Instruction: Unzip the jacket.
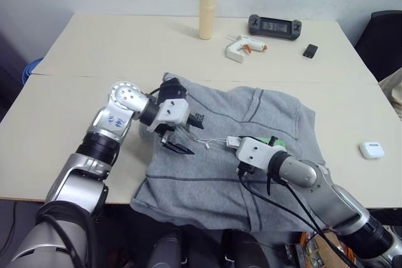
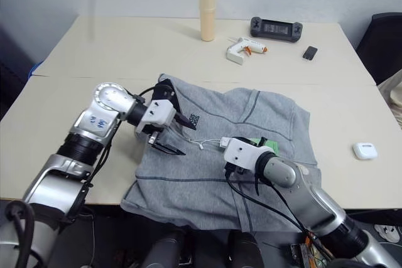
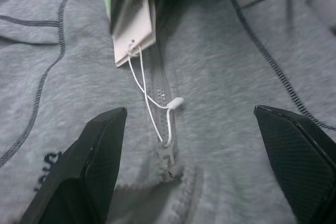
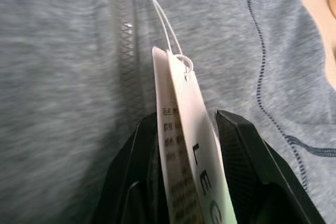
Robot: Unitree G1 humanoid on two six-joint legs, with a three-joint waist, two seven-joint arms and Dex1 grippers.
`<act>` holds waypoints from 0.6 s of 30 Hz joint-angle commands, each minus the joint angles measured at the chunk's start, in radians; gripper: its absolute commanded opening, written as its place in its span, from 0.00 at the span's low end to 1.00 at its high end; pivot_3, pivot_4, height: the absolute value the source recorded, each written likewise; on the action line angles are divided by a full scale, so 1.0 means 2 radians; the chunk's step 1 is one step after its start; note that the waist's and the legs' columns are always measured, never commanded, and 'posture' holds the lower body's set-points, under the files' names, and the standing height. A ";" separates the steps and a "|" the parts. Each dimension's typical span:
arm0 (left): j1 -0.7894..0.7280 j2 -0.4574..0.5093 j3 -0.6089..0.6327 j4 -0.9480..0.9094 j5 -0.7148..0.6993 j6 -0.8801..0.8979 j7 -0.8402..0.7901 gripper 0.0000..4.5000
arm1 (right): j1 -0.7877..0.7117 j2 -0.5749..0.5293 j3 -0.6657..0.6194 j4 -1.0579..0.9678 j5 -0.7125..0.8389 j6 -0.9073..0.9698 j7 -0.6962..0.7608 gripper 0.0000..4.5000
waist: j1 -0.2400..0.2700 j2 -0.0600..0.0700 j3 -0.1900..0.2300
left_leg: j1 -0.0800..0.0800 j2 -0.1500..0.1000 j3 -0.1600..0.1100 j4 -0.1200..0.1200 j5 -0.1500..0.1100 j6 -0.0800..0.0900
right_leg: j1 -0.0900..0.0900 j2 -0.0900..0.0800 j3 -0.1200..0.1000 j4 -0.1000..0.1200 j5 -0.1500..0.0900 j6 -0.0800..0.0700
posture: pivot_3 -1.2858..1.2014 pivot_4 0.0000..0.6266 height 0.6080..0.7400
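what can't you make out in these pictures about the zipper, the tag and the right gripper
- Zipper pull: left wrist view, blurred; shape unclear.
- Hang tag: right wrist view, print cut off by the bottom edge, blurred.
- Right gripper: fingers flank the tag; contact can't be told.
- Jacket hem: head views, drops past the table edge.

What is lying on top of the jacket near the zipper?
A white-green hang tag lies on the jacket, tied by a white string to the zipper pull. The right hand has its fingers around the tag. The zipper under the tag is covered.
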 commanded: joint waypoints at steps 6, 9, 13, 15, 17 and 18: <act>-0.032 -0.025 -0.027 0.210 0.103 -0.132 0.106 0.91 | 0.017 0.054 -0.057 0.013 -0.018 -0.004 -0.028 0.00 | 0.001 0.000 -0.001 | 0.000 0.000 0.000 0.000 0.000 0.001 | 0.000 -0.001 0.000 0.000 0.000 0.000 | 0.52 0.24 1.00; -0.031 -0.030 -0.028 0.243 0.114 -0.145 0.129 0.91 | 0.034 0.075 -0.088 -0.004 -0.010 0.015 -0.035 0.00 | 0.001 -0.001 -0.002 | 0.002 0.000 0.000 0.000 0.000 0.001 | 0.002 -0.002 0.000 0.000 0.000 0.001 | 0.52 0.24 1.00; -0.025 -0.035 -0.022 0.258 0.112 -0.155 0.140 0.91 | 0.070 0.124 -0.166 -0.041 0.022 0.058 -0.059 0.00 | 0.001 -0.001 -0.004 | 0.005 0.000 0.000 0.000 0.000 0.001 | 0.003 -0.004 0.002 0.000 0.000 0.000 | 0.52 0.24 1.00; -0.022 -0.036 -0.015 0.260 0.105 -0.153 0.142 0.91 | 0.087 0.149 -0.232 -0.056 0.045 0.085 -0.074 0.00 | 0.002 0.000 -0.005 | 0.005 0.000 -0.001 0.000 -0.001 0.001 | 0.004 -0.004 0.003 0.000 0.000 0.000 | 0.52 0.24 1.00; -0.020 -0.035 -0.013 0.260 0.104 -0.153 0.142 0.91 | 0.098 0.159 -0.296 -0.059 0.064 0.101 -0.082 0.00 | 0.003 0.000 -0.006 | 0.005 -0.001 -0.001 -0.001 -0.001 0.001 | 0.004 -0.004 0.003 0.000 0.000 0.000 | 0.52 0.24 1.00; -0.018 -0.034 -0.012 0.259 0.105 -0.154 0.142 0.91 | 0.102 0.160 -0.329 -0.058 0.074 0.107 -0.083 0.00 | 0.003 0.000 -0.006 | 0.005 -0.001 -0.001 -0.001 -0.001 0.001 | 0.004 -0.004 0.003 0.000 0.000 0.000 | 0.52 0.24 1.00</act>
